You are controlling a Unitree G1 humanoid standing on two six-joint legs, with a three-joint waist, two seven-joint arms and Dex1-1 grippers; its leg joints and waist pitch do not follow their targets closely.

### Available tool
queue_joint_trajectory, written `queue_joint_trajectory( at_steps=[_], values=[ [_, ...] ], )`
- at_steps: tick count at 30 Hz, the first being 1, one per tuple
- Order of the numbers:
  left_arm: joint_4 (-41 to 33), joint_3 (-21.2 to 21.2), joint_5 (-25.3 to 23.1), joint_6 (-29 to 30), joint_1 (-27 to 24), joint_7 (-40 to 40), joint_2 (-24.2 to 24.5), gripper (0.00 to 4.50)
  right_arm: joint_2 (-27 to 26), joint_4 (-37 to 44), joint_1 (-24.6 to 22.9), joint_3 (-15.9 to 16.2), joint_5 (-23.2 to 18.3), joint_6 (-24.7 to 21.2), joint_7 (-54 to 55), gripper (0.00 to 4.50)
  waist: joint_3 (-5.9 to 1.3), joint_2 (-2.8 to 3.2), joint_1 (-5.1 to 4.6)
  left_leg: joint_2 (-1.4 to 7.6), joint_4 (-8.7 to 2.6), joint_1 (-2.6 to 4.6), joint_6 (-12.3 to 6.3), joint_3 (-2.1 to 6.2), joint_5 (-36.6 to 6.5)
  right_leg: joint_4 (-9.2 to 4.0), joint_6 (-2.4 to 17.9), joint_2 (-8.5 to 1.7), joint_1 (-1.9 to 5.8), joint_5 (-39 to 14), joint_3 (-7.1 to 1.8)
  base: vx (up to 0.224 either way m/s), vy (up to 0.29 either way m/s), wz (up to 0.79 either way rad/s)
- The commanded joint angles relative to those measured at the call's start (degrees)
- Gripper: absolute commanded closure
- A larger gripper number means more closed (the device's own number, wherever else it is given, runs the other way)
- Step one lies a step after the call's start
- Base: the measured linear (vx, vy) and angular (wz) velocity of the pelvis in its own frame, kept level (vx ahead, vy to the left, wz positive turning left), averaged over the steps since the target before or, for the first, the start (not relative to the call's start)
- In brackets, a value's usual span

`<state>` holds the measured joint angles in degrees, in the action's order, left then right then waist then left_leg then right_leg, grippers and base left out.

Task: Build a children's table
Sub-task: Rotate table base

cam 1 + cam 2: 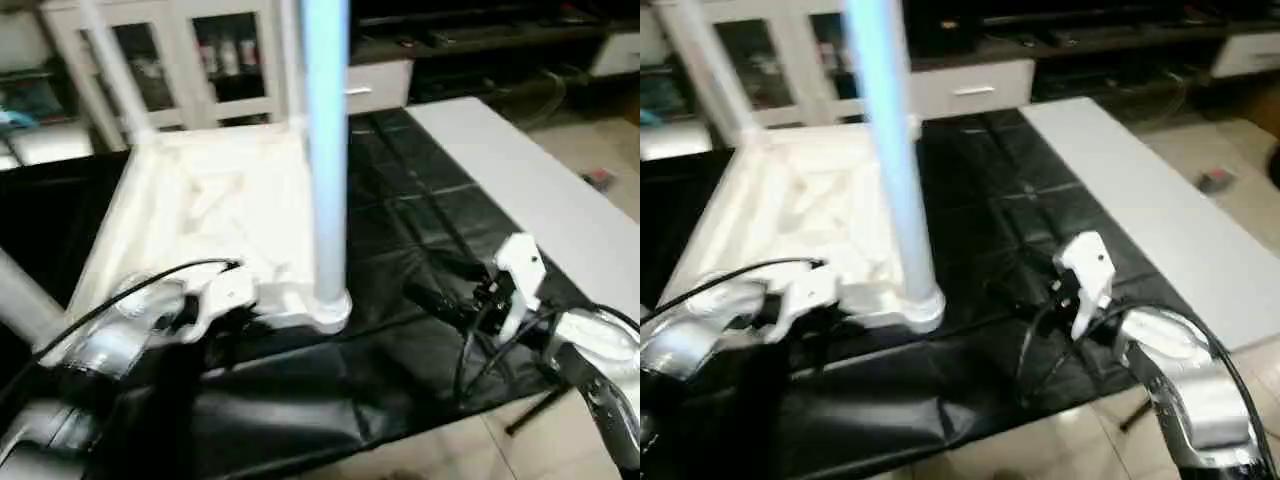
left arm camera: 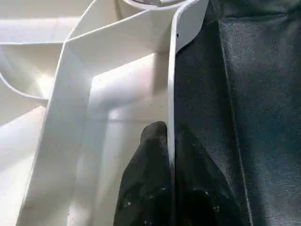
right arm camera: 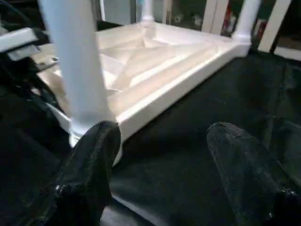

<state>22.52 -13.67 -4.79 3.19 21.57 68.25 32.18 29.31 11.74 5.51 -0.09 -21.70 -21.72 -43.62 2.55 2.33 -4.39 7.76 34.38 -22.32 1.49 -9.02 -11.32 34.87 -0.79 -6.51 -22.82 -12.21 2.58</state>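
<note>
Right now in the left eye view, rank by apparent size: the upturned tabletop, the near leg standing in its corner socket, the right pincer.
1. Tabletop
2. Near leg, enlarged by closeness to the camera
3. Right pincer

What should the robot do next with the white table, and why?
Probably lift and tip the table top, to turn it onto its legs. It lies upside down on the black cloth with legs standing in its corner sockets, the nearest leg upright. The left gripper is shut on the top's rim, while the right gripper hangs open beside that leg.
</note>
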Motion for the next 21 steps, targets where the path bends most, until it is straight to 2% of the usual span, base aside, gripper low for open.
queue_joint_trajectory(
  at_steps=[1, 2, 3, 4, 6, 7, 8, 11, 14, 16, 18, 20, 21],
  values=[
    [-2.68, 1.77, 1.78, 5.42, -5.19, -4.18, -0.12, 4.49, -0.45, -0.76, 1.64, 0.62, 0.52, 1.03, 0.15, 1.21, -2.79, -2.17, 1.37, 4.39, -4.84, -0.39, -6.23, 1.54, -13.19, -4.53, 12.42, -3.03, 2.74, -12.57, -1.95, 0.058, -0.033, -0.02],
    [-7.51, 3.00, 1.41, 8.86, -7.69, -5.75, 0.71, 4.49, -0.65, -1.44, 2.25, 1.00, 0.66, 1.44, 0.00, 1.21, -2.84, -2.26, 1.58, 4.38, -4.65, -0.35, -7.19, 1.29, -11.28, -4.53, 13.13, -2.87, 2.77, -11.53, -1.90, 0.061, -0.034, -0.04],
    [-9.05, 3.44, 1.30, 10.05, -8.47, -6.29, 0.95, 4.49, -0.70, -1.68, 2.45, 1.12, 0.70, 1.57, -0.05, 1.21, -2.98, -2.13, 1.60, 4.63, -4.52, -0.26, -7.36, 1.28, -10.20, -4.14, 13.86, -3.03, 2.89, -9.71, -1.97, 0.061, -0.034, -0.04],
    [-11.72, 4.40, 0.85, 12.44, -9.71, -7.50, 1.37, 4.49, -0.88, -2.13, 2.80, 1.29, 0.89, 1.83, -0.17, 1.21, -3.11, -2.05, 1.79, 4.50, -4.16, -0.10, -9.06, 0.92, -6.84, -3.83, 15.02, -2.55, 2.84, -5.02, -1.82, 0.062, -0.036, -0.03],
    [-13.02, 5.16, 0.17, 13.29, -10.33, -8.63, 1.75, 4.49, -1.04, -2.48, 3.12, 1.41, 1.02, 2.03, -0.27, 1.21, -3.16, -2.04, 1.88, 4.38, -3.99, -0.17, -9.97, 0.80, -5.22, -3.61, 15.70, -2.39, 2.99, -2.83, -1.69, 0.050, -0.037, -0.04],
    [-15.01, 7.80, -0.70, 15.23, -10.68, -12.94, 1.16, 4.49, -1.51, -3.28, 3.82, 1.59, 1.26, 2.36, -0.35, 1.21, -3.29, -1.93, 2.03, 4.42, -3.81, -0.01, -10.29, 0.67, -4.41, -3.39, 16.32, -2.35, 3.02, -1.76, -1.68, 0.000, 0.000, 0.00],
    [-15.19, 8.58, -0.87, 15.57, -10.45, -14.31, 0.73, 4.49, -1.63, -3.44, 3.97, 1.64, 1.29, 2.43, -0.34, 1.21, -3.16, -2.16, 2.21, 4.40, -3.77, -0.04, -10.29, 0.53, -4.56, -3.64, 16.36, -2.25, 2.99, -2.39, -1.67, 0.000, 0.000, 0.00],
    [-16.51, 8.86, -2.14, 17.47, -10.11, -16.11, 0.55, 4.49, -1.83, -3.74, 4.29, 1.91, 1.34, 2.59, -0.46, 1.21, -3.09, -1.89, 2.35, 4.51, -3.92, 0.13, -8.63, 0.49, -5.92, -3.71, 15.89, -1.89, 3.04, -5.07, -1.77, 0.000, 0.000, 0.00],
    [-17.75, 8.04, -2.29, 18.07, -10.04, -16.16, 0.04, 4.49, -1.89, -3.83, 4.42, 2.03, 1.36, 2.66, -0.43, 1.21, -3.04, -1.87, 2.39, 4.60, -3.98, 0.47, -7.28, 0.36, -7.23, -3.85, 15.80, -1.67, 2.87, -6.14, -1.91, 0.000, 0.000, 0.00],
    [-18.59, 7.44, -2.05, 17.71, -10.09, -16.00, -0.47, 4.49, -1.93, -3.86, 4.49, 2.06, 1.34, 2.69, -0.40, 1.21, -3.09, -1.84, 3.13, 4.71, -3.96, 0.92, -6.61, 0.20, -7.37, -3.84, 16.00, -1.47, 2.69, -5.50, -2.02, 0.000, 0.000, 0.00],
    [-20.30, 5.42, -1.68, 17.09, -10.52, -14.93, -1.38, 4.49, -2.02, -4.12, 4.64, 2.20, 1.52, 2.87, -0.40, 1.21, -3.17, -1.72, 3.54, 4.78, -3.93, 0.94, -6.61, 0.18, -6.56, -3.69, 16.14, -1.48, 2.78, -4.27, -2.07, 0.000, 0.000, 0.00],
    [-22.00, 2.57, 0.54, 14.10, -11.14, -12.93, -3.77, 4.49, -2.10, -4.58, 5.11, 2.52, 1.75, 3.13, -0.71, 1.21, -3.28, -1.57, 4.35, 4.90, -3.84, 1.25, -6.74, 0.08, -5.55, -3.51, 16.44, -1.44, 2.61, -2.53, -2.12, 0.000, 0.000, 0.00],
    [-22.16, 2.08, 1.55, 12.97, -11.18, -12.38, -4.56, 4.49, -2.06, -4.66, 5.31, 2.63, 1.77, 3.15, -0.91, 1.21, -3.27, -1.76, 4.64, 4.80, -3.72, 1.32, -7.09, -0.09, -4.96, -3.41, 16.73, -1.38, 2.63, -0.85, -2.21, 0.000, 0.000, 0.00]
  ],
)
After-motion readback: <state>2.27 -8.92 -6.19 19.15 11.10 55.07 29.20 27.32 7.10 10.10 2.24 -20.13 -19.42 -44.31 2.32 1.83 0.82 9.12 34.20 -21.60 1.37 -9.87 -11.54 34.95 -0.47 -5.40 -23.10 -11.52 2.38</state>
